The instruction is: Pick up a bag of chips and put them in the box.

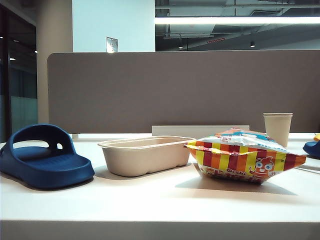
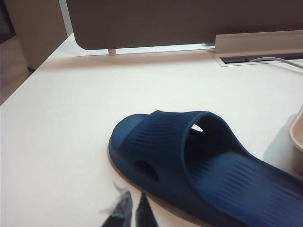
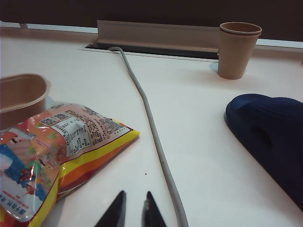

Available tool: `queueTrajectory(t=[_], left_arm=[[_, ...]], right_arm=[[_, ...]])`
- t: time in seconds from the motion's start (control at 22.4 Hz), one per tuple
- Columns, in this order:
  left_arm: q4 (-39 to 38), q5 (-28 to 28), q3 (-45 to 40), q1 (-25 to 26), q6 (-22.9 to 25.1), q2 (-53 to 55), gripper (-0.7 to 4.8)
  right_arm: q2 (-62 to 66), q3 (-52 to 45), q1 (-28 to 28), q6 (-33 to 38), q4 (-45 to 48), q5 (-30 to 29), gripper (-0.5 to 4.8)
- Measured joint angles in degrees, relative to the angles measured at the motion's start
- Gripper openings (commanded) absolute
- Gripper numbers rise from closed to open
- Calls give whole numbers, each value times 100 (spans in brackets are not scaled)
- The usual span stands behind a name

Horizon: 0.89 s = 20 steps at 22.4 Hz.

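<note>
The bag of chips (image 1: 245, 160), striped red, orange and yellow with a cartoon face, lies flat on the white table right of centre. Its back side shows in the right wrist view (image 3: 61, 142). The box (image 1: 145, 155), a shallow beige pulp tray, stands just left of the bag and holds nothing; its rim (image 3: 21, 94) also shows behind the bag in the right wrist view. Neither arm appears in the exterior view. My right gripper (image 3: 135, 194) hangs near the bag's corner, its tips slightly apart with nothing between them. My left gripper (image 2: 134, 197) is slightly open, beside a blue slipper.
One blue slipper (image 1: 42, 160) (image 2: 199, 161) lies at the left of the table and another (image 3: 270, 137) at the right. A beige paper cup (image 1: 277, 127) (image 3: 236, 49) stands at the back right. A grey cable (image 3: 151, 123) runs across the table beside the bag. A grey divider panel (image 1: 185, 90) closes the back.
</note>
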Motion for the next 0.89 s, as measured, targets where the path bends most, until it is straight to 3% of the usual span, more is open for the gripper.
queueTrajectory(t=[0.4, 0.49, 0.63, 0.71, 0.89], left_arm=[[0, 13, 0, 0, -11, 0, 22], [0, 219, 0, 0, -321, 0, 22], [2, 927, 0, 0, -1469, 0, 22], [11, 1172, 0, 0, -1967, 0, 22], [85, 1469, 0, 0, -3040, 0, 22]], right_arm=[[0, 0, 0, 0, 0, -2, 53], [0, 0, 0, 144, 2, -26, 53], [0, 0, 2, 1307, 20, -385, 53], [0, 0, 2, 2085, 39, -667, 53], [0, 0, 2, 2975, 330, -872, 53]])
